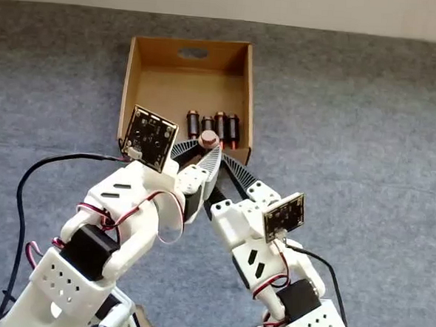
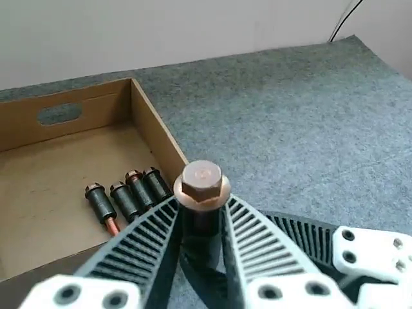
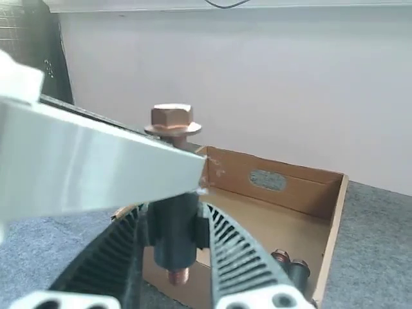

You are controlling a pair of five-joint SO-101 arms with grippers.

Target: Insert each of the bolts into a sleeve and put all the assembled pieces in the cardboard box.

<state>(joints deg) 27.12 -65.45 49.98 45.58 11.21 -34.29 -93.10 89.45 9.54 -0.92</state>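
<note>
- Bolt (image 2: 203,182): copper hex head with flange, upright, head uppermost. Its shank runs down through a black sleeve (image 3: 172,241), and the copper tip shows below the sleeve's lower end.
- Left end effector (image 2: 201,209): both ribbed black fingers (image 2: 151,238) are clenched on the bolt just under the flange. The head stands clear above the fingertips.
- Right end effector (image 3: 175,212): clenched on the sleeve lower down, 1 ribbed finger on each side. So 2 end effectors hold 1 piece, left above, right below.
- Where it is: the high view puts the held piece off the tabletop (image 1: 355,105), at the near wall of the cardboard box (image 1: 134,77), toward that wall's right corner. Cannot tell whether it hangs over the wall or just outside it.
- Box contents: 4 assembled pieces (image 1: 213,125) lie side by side on the box floor against the near wall, close to the held bolt. They touch or nearly touch each other.
- Arm pose: both arms stretch forward from the near edge and converge in a V at the bolt. The left arm comes in from the left with its wrist camera board level with the box's near left corner. The right arm angles in from the right, with its wrist lower and further back.
</note>
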